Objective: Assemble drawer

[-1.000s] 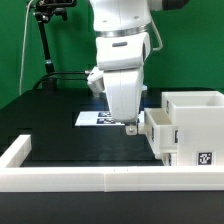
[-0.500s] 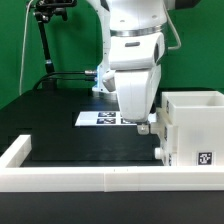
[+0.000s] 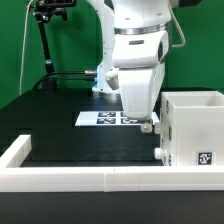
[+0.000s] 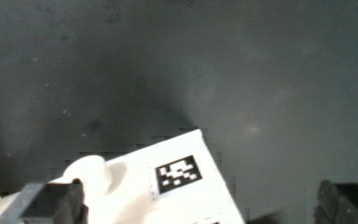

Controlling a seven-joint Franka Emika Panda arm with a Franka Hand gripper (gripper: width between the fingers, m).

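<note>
So in the exterior view, lower left has the low white wall (image 3: pixel 70 178) edging the black worktop (image 3: pixel 60 125). Mid-frame, the marker board (image 3: pixel 100 117) lies flat behind the arm (image 3: pixel 138 60). The fingers (image 3: pixel 147 126) sit right at the left face of the drawer housing (image 3: pixel 195 128), which stands at the right side of the frame, with a small knob (image 3: pixel 160 153) sticking out lower down. The fingers are released. Wrist view shows a tagged white part (image 4: pixel 167 175) between the two dark fingertips (image 4: pixel 51 205).
</note>
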